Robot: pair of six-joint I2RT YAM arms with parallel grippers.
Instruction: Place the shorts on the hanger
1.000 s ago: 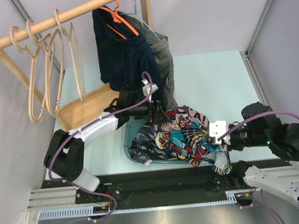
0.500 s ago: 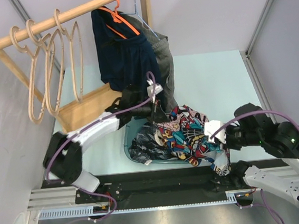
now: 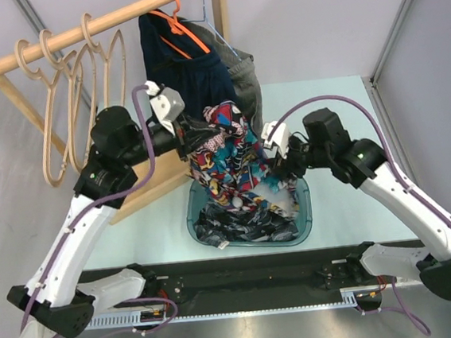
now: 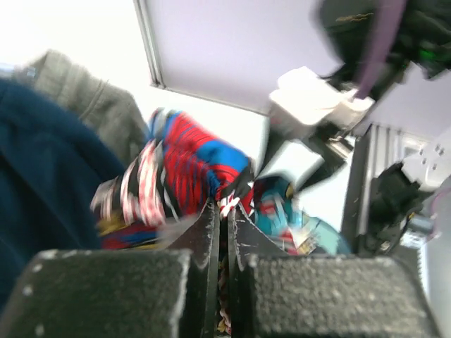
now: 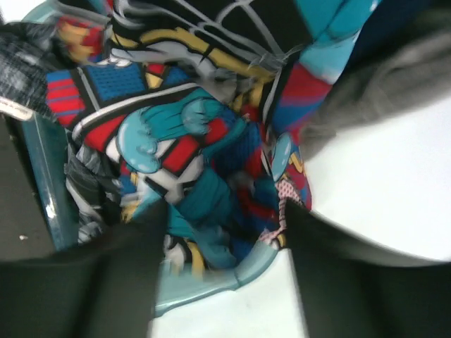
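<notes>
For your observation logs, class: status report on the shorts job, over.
Left gripper shut on shorts, right gripper open beside them. Shorts hang over basket, not on a wooden hanger. Navy garment close behind.

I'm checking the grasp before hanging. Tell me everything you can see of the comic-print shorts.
The shorts are soft, crumpled fabric printed in comic panels of red, blue, yellow, teal, white and black. The left gripper is shut on a bunched upper fold and holds them raised, so they hang in a long drape beside the navy garment. Their lower end lies in the teal basket on a dark patterned cloth. The right gripper stands open at the lower folds.
</notes>
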